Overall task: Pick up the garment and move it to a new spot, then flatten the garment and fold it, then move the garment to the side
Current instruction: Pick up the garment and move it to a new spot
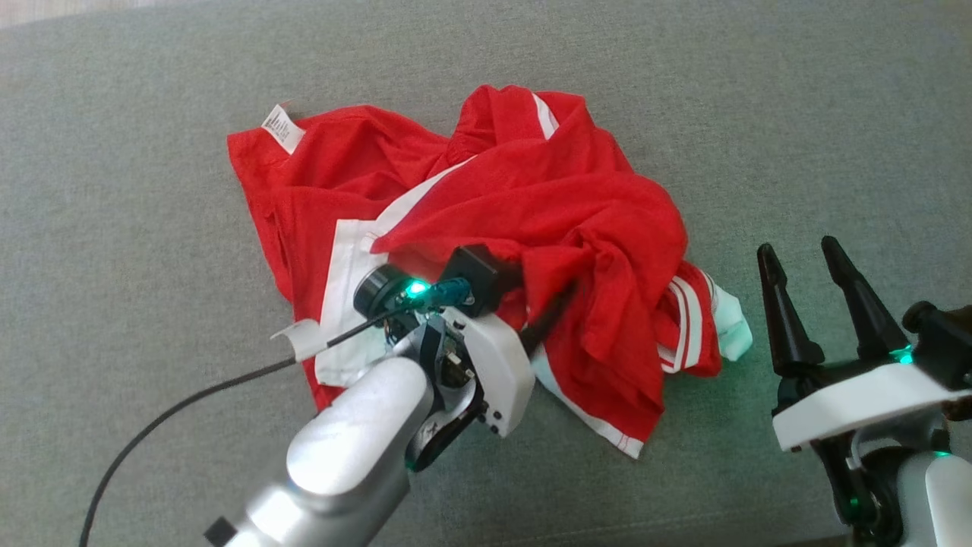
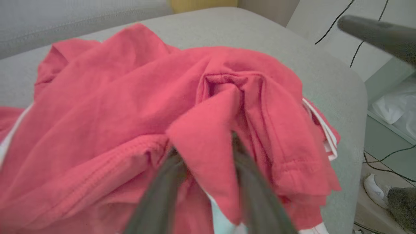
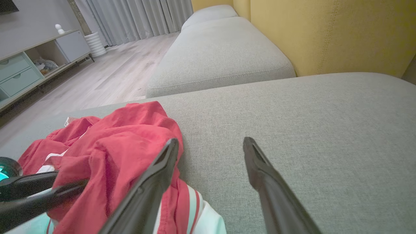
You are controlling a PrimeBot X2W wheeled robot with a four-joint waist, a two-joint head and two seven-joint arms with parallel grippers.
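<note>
Lying in a crumpled heap in the middle of the head view, the red garment [image 1: 486,205] sat on the grey sofa cushion [image 1: 759,91]. It looked soft, light and floppy, so one thin layer would likely slip; a thick bunch looked best to grab. The left gripper [image 2: 204,156] had its fingers a bit apart with a red fold between them. I could not tell if they pinched it. The right gripper [image 1: 797,245], at the lower right, had its fingers wide apart and empty, just beside the cloth. A black cable [image 1: 152,414] at the lower left might snag.
</note>
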